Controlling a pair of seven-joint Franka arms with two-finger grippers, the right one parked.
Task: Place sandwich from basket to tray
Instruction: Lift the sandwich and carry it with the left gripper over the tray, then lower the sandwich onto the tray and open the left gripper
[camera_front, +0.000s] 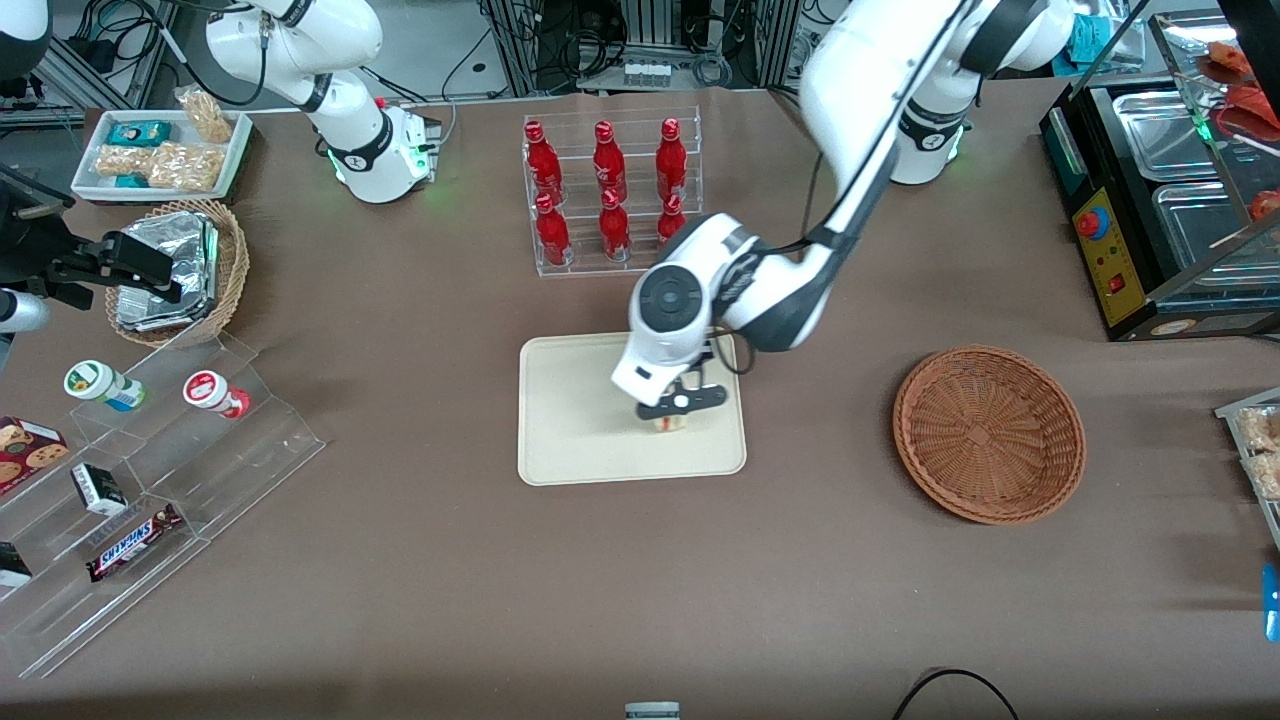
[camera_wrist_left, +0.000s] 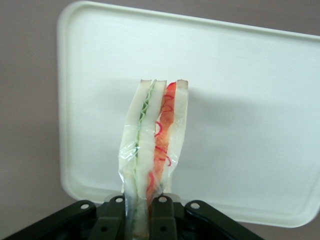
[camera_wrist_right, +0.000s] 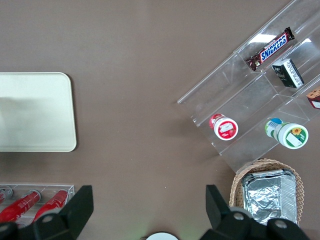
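Note:
My left gripper (camera_front: 668, 420) hangs over the cream-beige tray (camera_front: 570, 440), at the side nearer the basket. It is shut on the sandwich (camera_wrist_left: 154, 145), a wrapped wedge of pale bread with green and red-orange filling, held edge-up between the black fingers (camera_wrist_left: 164, 220). In the front view only a small pale bit of the sandwich (camera_front: 667, 424) shows under the gripper, at or just above the tray surface. The tray (camera_wrist_left: 240, 90) fills the wrist view under the sandwich. The reddish-brown wicker basket (camera_front: 988, 432) lies toward the working arm's end of the table and holds nothing.
A clear rack of red bottles (camera_front: 608, 190) stands farther from the front camera than the tray. Toward the parked arm's end are a tan basket of foil packs (camera_front: 180, 270), a white snack tray (camera_front: 160, 152) and a clear stepped display (camera_front: 130, 480). A black food warmer (camera_front: 1160, 190) stands past the basket.

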